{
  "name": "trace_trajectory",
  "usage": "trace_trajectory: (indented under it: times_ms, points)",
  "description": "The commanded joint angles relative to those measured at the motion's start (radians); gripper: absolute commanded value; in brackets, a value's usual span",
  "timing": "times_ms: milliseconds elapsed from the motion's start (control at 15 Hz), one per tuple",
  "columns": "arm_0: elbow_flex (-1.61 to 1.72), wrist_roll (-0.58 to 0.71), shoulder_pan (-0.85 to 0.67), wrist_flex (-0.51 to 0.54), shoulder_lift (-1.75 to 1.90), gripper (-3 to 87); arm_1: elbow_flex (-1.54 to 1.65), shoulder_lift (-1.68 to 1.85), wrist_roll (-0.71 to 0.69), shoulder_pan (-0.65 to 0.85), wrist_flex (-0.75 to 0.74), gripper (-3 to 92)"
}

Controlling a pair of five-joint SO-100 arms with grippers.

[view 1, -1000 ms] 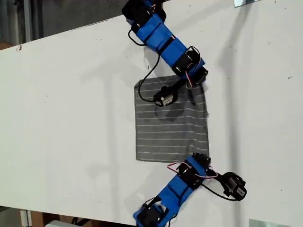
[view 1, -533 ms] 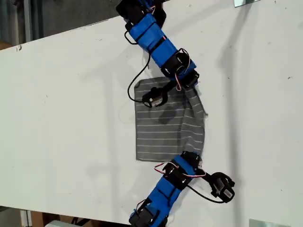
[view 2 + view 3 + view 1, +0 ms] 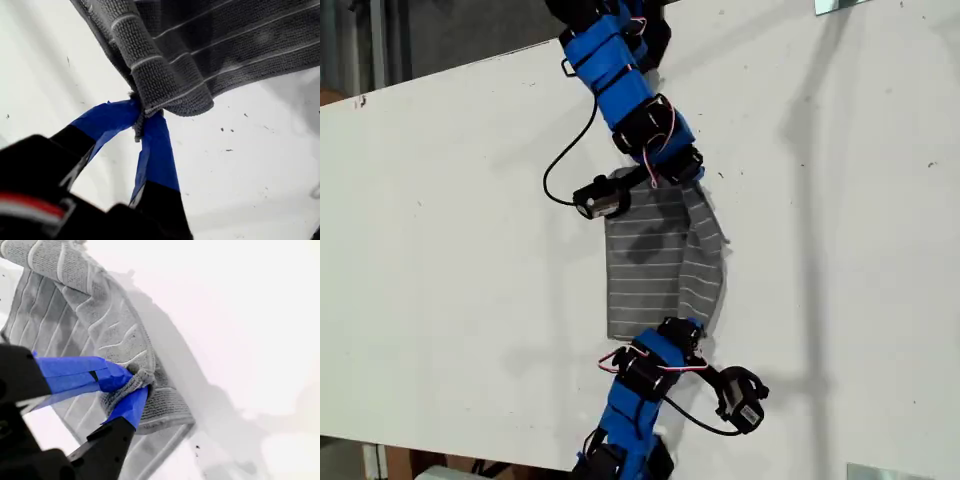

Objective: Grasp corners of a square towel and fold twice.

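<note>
We were in the first fold. The soft grey square towel with thin pale stripes point(image 3: 645, 270) lay on the white table point(image 3: 450, 220) at the middle of the exterior frame. Its right-hand edge was raised off the surface and curled over toward the left, while the left part lay flat.

Our first end effector point(image 3: 142, 122) was clamped on one grey fabric corner point(image 3: 139, 131), the cloth bunched between its blue-taped jaws. Our second end effector point(image 3: 135, 385) pinched another corner point(image 3: 141, 377) the same way, with the towel doubled beneath it.

In the exterior view one blue arm point(image 3: 620, 85) came in from the top of the frame and another point(image 3: 645, 385) from the bottom. Each met an end of the raised edge, though we could not tell which arm was first.

Next, we judged, both corners had to travel together across to the left edge, kept level and taut so the stripes lined up. Then they should be lowered before letting go. An uneven pull would likely skew the fold.
</note>
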Motion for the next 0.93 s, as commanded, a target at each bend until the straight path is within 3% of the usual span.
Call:
trace_trajectory:
  times_ms: [0,400,867]
  points:
    - [0.020,0.083,-0.092,0.012,0.110,-0.4,0.023,0.121,-0.055,0.074,0.011,-0.1]
    - [0.164,0.225,-0.287,0.006,0.201,-0.4,0.143,0.227,-0.135,0.233,0.015,-0.1]
    - [0.617,0.356,-0.534,-0.133,0.505,-0.4,0.313,0.376,-0.250,0.446,-0.009,-0.1]
